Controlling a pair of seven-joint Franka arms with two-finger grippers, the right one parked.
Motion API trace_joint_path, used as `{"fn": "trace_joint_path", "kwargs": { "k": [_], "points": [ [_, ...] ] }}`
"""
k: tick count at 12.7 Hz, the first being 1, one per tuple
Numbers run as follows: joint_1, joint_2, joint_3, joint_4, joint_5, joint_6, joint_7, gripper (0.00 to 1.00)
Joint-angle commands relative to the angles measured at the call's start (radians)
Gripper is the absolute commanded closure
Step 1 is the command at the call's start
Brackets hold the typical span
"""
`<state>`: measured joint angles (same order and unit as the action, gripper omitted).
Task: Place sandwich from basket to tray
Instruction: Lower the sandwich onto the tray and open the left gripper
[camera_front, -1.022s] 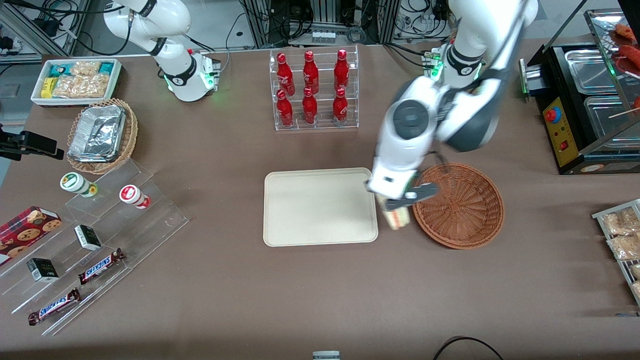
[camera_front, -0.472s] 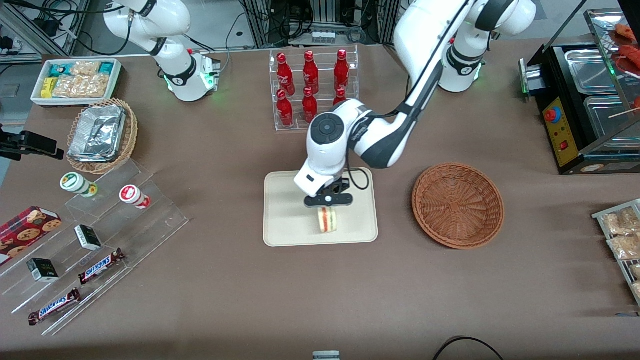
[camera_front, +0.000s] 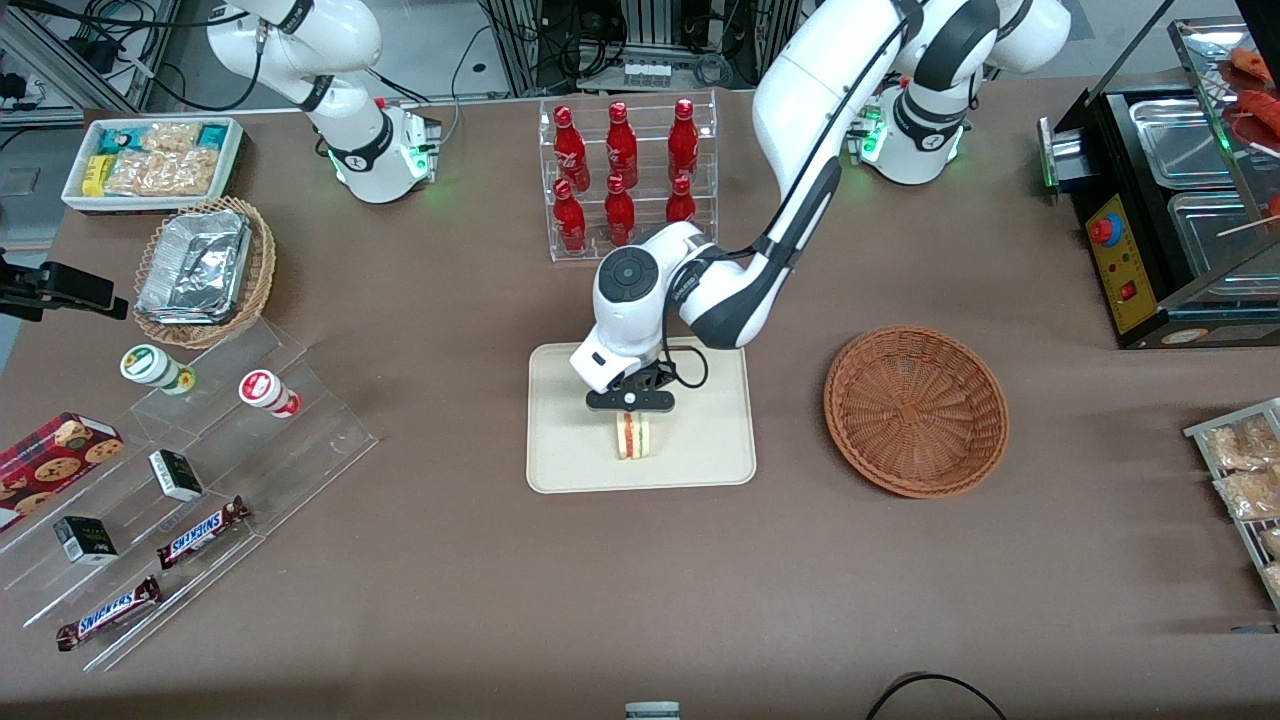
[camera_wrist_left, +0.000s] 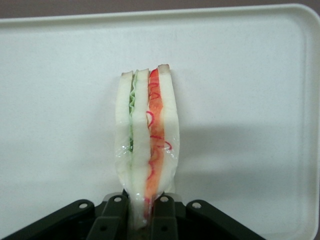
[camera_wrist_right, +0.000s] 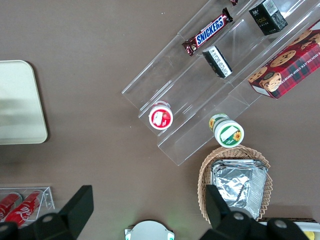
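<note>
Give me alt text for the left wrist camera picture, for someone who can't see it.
A black two-finger gripper pinches a wrapped triangular sandwich by one end and holds it edge-on over a cream-white tray. The sandwich shows white bread slices with green and red-orange filling layers. A strip of brown table shows past the tray's rim.

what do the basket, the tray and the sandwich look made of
Basket: reddish-brown woven wicker, shown by its ribbed weave. Tray: smooth matte cream, probably plastic. Sandwich, held over the tray in the gripper with jaws shut on it: white bread layers under glossy clear wrap; real or replica, I cannot tell.
</note>
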<state>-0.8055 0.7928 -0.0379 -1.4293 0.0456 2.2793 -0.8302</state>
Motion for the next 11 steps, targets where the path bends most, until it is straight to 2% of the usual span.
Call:
{"fn": "trace_joint_path", "kwargs": {
  "k": [1, 2, 3, 4, 8, 11],
  "points": [
    [-0.038, 0.023, 0.016, 0.021, 0.004, -0.007, 0.008, 1.0],
    [-0.038, 0.02, 0.015, 0.021, 0.002, -0.007, -0.001, 0.95],
    [-0.04, 0.02, 0.016, 0.023, 0.002, -0.007, -0.007, 0.4],
    [-0.04, 0.02, 0.016, 0.021, 0.004, -0.009, -0.006, 0.0],
    [-0.031, -0.006, 0.023, 0.023, 0.002, -0.035, -0.009, 0.0],
    [-0.026, -0.096, 0.032, 0.027, -0.006, -0.095, -0.013, 0.0]
  ]
}}
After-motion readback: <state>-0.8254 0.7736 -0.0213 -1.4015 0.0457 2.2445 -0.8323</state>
